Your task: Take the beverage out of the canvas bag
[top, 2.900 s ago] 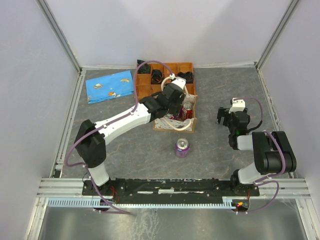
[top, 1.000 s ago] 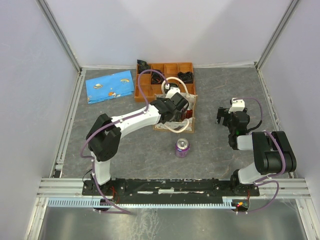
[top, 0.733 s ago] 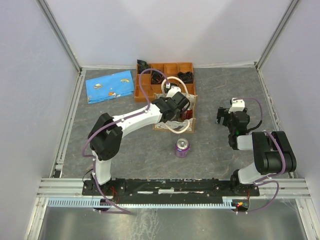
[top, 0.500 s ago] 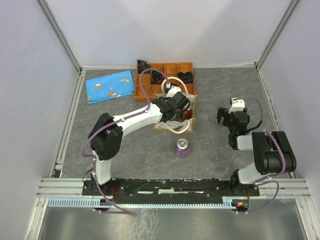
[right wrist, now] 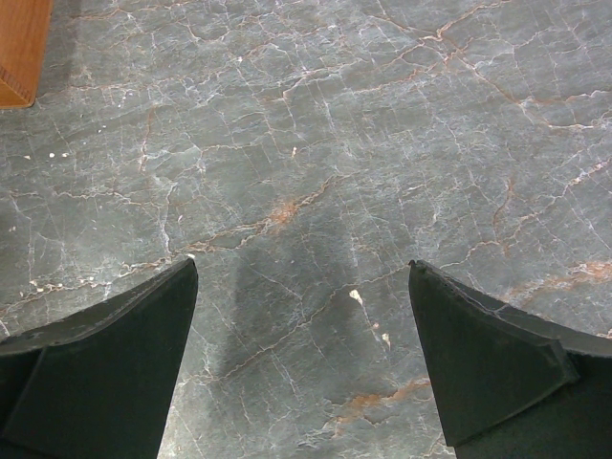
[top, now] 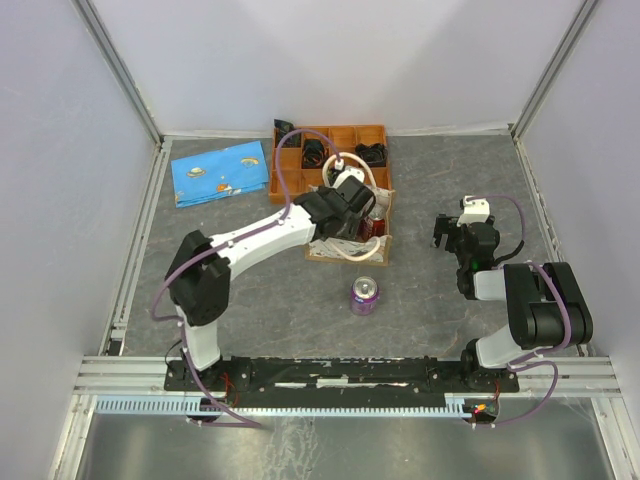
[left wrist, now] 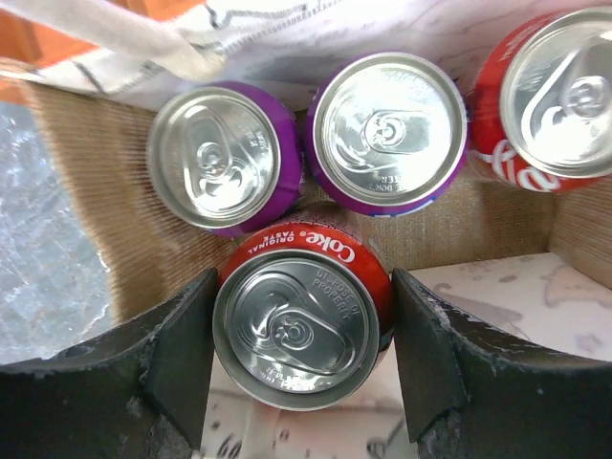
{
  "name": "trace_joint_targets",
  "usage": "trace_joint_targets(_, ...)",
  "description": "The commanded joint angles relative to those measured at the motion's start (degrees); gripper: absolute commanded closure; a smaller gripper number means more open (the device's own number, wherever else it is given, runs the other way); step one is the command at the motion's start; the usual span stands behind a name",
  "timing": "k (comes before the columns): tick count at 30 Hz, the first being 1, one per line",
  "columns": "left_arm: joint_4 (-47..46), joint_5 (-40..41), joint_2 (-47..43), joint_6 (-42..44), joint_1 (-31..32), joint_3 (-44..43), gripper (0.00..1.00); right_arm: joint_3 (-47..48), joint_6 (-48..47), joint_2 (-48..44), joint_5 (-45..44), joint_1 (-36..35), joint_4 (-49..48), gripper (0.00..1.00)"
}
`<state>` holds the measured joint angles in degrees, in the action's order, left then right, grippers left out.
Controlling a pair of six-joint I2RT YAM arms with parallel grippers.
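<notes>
top view / bag: small boxy cream canvas bag stands on the grey marbled tabletop, right up against the orange-brown compartmented wooden tray.
top view / left claw: left claw is down in the bag mouth; I cannot tell its grip from here.
top view / extras: one purple drink can stands out on the tabletop, near the bag but apart from it.
top view / right claw: right claw sits well apart from the bag.
left wrist / claw state: left claw is clamped on the red cola can, one finger flat on each side.
left wrist / can position: upright between the fingers, inside the bag at its cream wall; two purple cans just beyond it, maybe touching; a second red can in the corner.
left wrist / risk: smooth round can, so an off-centre grip could let it slip on the lift. The off-white loop handles flop outward, clear of the mouth, but may still snag. A light bag may also ride up with the can.
right wrist / claw state: right claw is spread wide over bare tabletop, holding nothing.
right wrist / risk: nothing steadies the bag.
</notes>
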<state>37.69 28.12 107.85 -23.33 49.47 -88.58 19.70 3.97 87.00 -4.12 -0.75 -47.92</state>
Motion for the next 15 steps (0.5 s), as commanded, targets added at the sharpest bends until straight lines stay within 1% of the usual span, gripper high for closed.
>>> trace_joint_targets(1,-6.28,2.24,-10.68,6.66,-0.33,-3.89,0.97,1.65,-0.89,-0.22,-0.71,-0.39,-1.21,0.01)
trace_joint_targets(5,-8.52,1.42,-14.36,8.41,-0.37,-3.88,0.97,1.63,-0.9,-0.21,-0.69,-0.38,-1.21,0.01)
trace_joint_targets(10,-7.75,-0.99,-17.56,10.22,-0.1,-4.91,0.97,1.65,-0.94,-0.22,-0.71,-0.34,-1.21,0.01)
trace_joint_targets(15,-7.69,0.74,-23.02,11.46,0.52,-3.9,0.97,1.63,-0.89,-0.18,-0.71,-0.37,-1.21,0.01)
